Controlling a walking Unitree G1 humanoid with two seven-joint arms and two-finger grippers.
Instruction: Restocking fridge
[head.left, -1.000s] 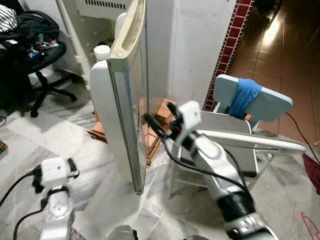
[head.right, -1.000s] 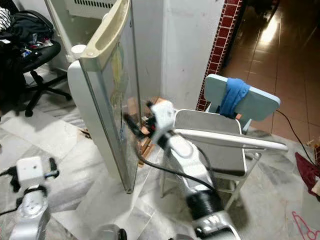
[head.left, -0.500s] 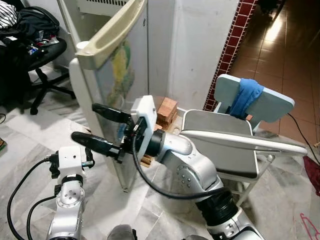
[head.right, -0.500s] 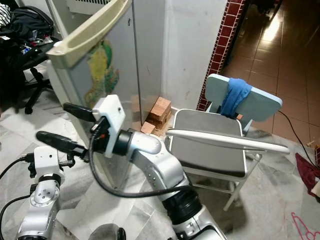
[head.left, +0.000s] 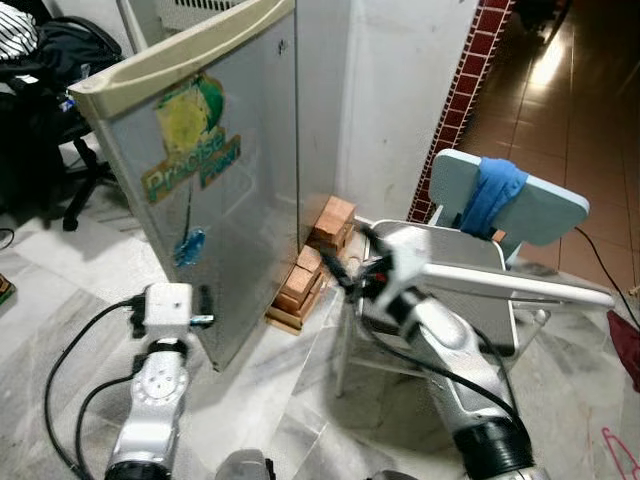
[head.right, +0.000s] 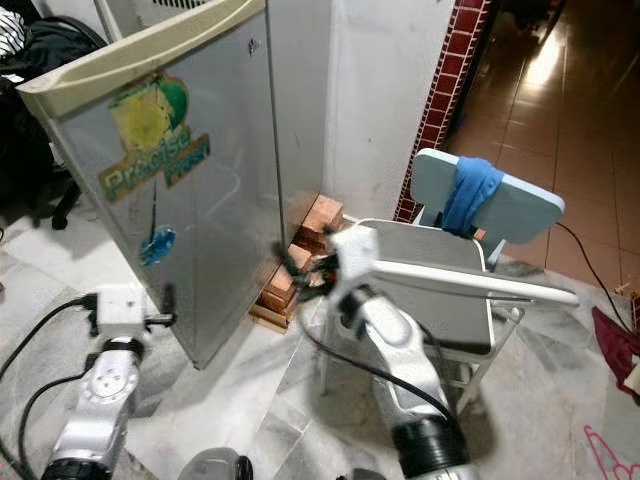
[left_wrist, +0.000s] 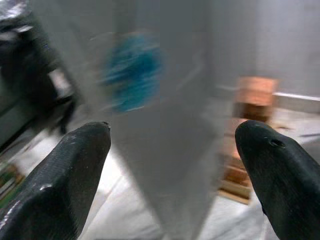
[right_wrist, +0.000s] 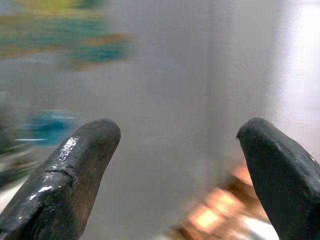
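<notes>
The fridge door (head.left: 210, 190) is silver-grey with a yellow and green sticker and a small blue mark low down. It stands ajar, at an angle to the fridge body. My left gripper (left_wrist: 172, 145) is open and empty, low down just in front of the door's bottom corner, and its wrist (head.left: 168, 305) faces the door. My right gripper (right_wrist: 177, 145) is also open with nothing between its fingers. It hovers off the fridge's right side (head.left: 338, 275), just above the stacked bricks (head.left: 315, 255).
A pale blue and grey folding chair (head.left: 500, 290) with a blue cloth (head.left: 490, 195) over its back stands close on the right. A black office chair (head.left: 60, 120) heaped with things is at the far left. Cables (head.left: 70, 360) trail over the marble floor. A red-tiled pillar (head.left: 470, 80) edges the white wall.
The fridge door has swung from wide open to partly open. My right arm has drawn back from the door's front to the fridge's right side. The left gripper has come up to the door.
</notes>
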